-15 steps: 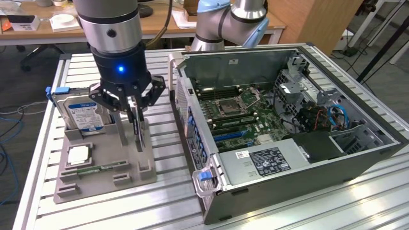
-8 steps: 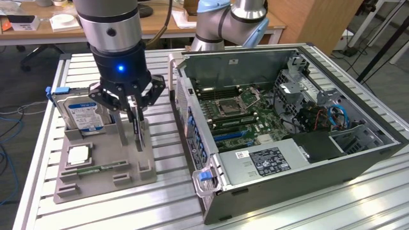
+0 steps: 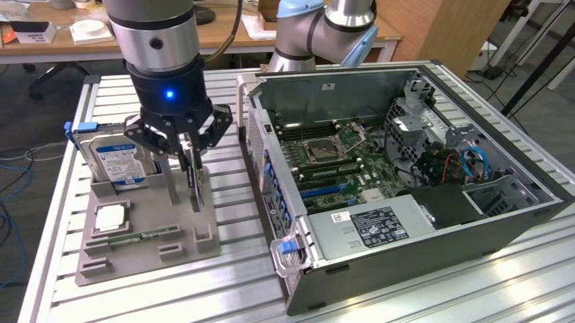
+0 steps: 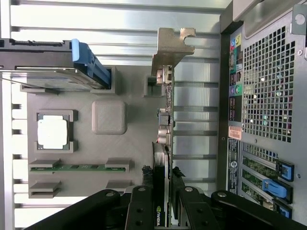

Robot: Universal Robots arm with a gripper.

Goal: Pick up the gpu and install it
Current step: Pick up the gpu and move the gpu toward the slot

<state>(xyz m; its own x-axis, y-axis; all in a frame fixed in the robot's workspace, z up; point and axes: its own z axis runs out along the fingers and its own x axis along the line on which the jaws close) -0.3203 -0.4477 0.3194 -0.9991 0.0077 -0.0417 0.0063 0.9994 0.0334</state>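
Note:
The gpu (image 3: 196, 188) hangs on edge above the grey holder (image 3: 144, 252) on the exterior view's left. From the wrist camera I see its thin edge (image 4: 163, 124) and its silver end bracket (image 4: 172, 45). My gripper (image 3: 190, 158) reaches down over the card's top edge. Its black fingers (image 4: 142, 203) sit on either side of the card and press its faces, so my gripper (image 4: 162, 203) is shut on it. The card's lower edge is clear of the holder.
The holder carries a silver hard drive (image 3: 117, 158), a processor chip (image 3: 110, 219) and a green memory stick (image 3: 134, 237). The open computer case (image 3: 503, 202) with its motherboard (image 3: 332, 161) lies on the exterior view's right, close beside the holder. A slatted metal table (image 3: 225, 296) is underneath.

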